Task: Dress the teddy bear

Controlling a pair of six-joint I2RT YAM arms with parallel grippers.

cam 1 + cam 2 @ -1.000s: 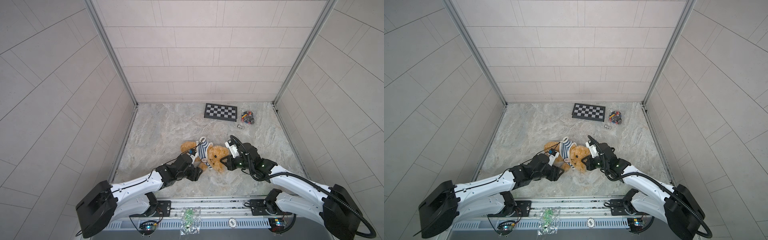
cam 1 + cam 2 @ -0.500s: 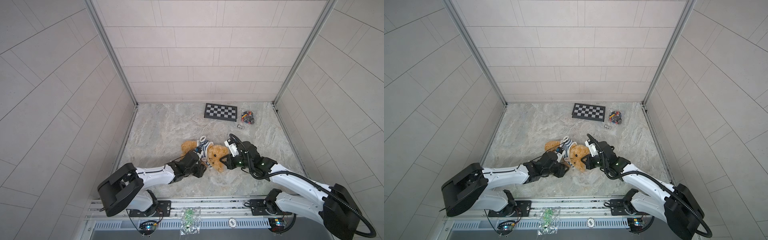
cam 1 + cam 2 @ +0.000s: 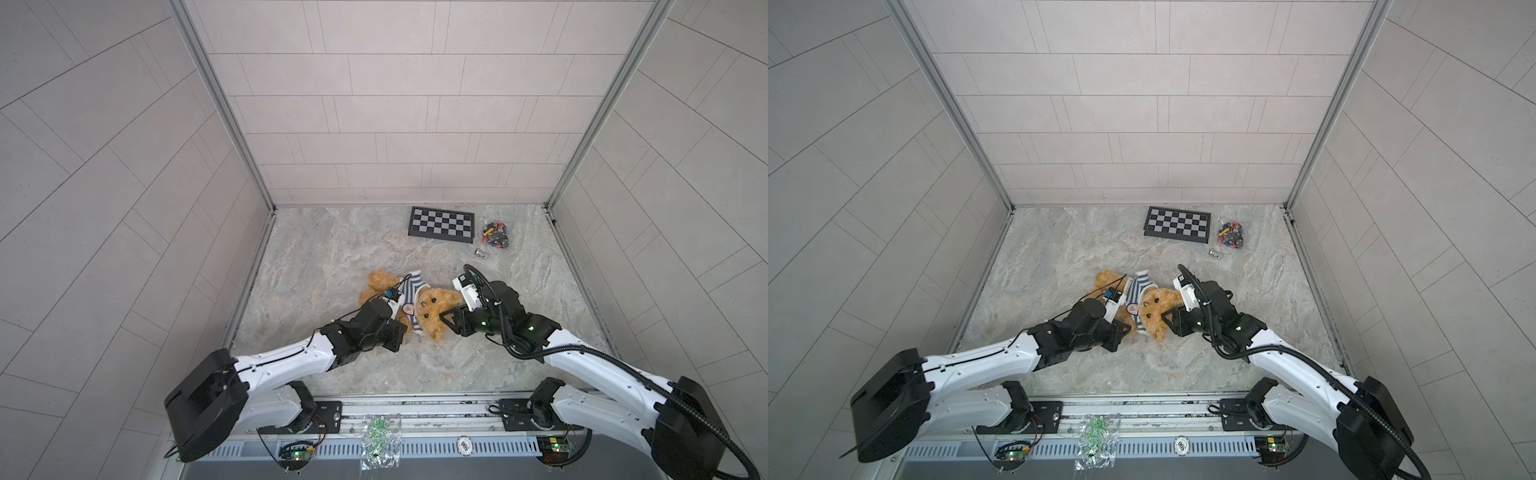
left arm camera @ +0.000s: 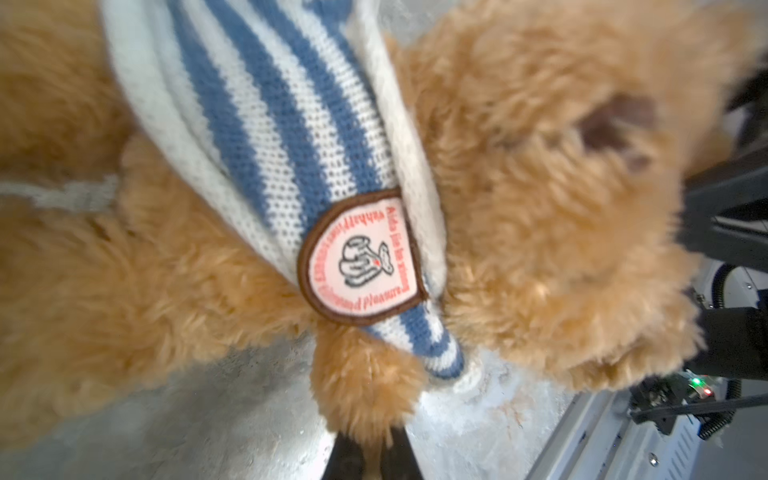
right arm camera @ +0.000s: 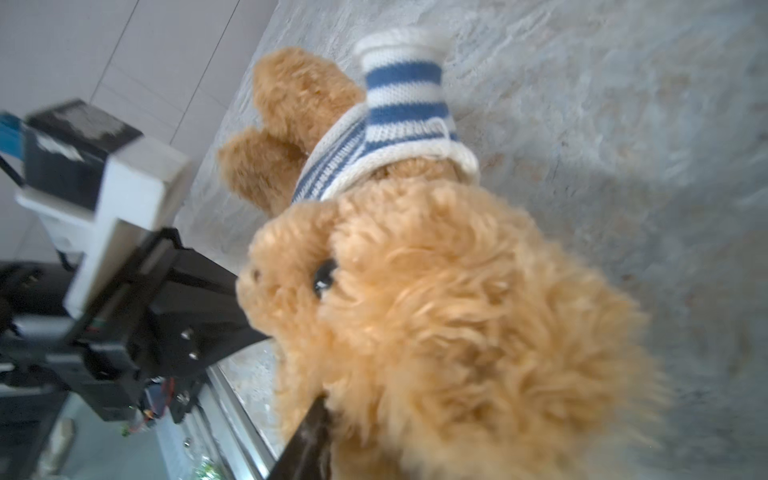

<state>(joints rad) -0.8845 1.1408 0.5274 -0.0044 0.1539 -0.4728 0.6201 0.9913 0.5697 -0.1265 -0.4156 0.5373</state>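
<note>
The fuzzy golden-brown teddy bear (image 3: pixel 434 309) lies on its back, a blue-striped sweater (image 3: pixel 412 291) bunched high on its chest.

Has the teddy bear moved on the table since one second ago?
Yes. The teddy bear has shifted and turned a little, nearer and left of the checkerboard, in both top views.

Fuzzy plush teddy bear (image 3: pixel 434 311), knitted cloth sweater (image 3: pixel 412 291), matt marbled tabletop (image 3: pixel 353 249).

You get little to read here: the shield badge (image 4: pixel 362 254) on the striped sweater (image 4: pixel 266 104) carries red lettering — only "pleasure" is clear, the rest blurs. The round sticker (image 3: pixel 464 446) on the slotted base strip (image 3: pixel 415 449) seems to read "500".
</note>
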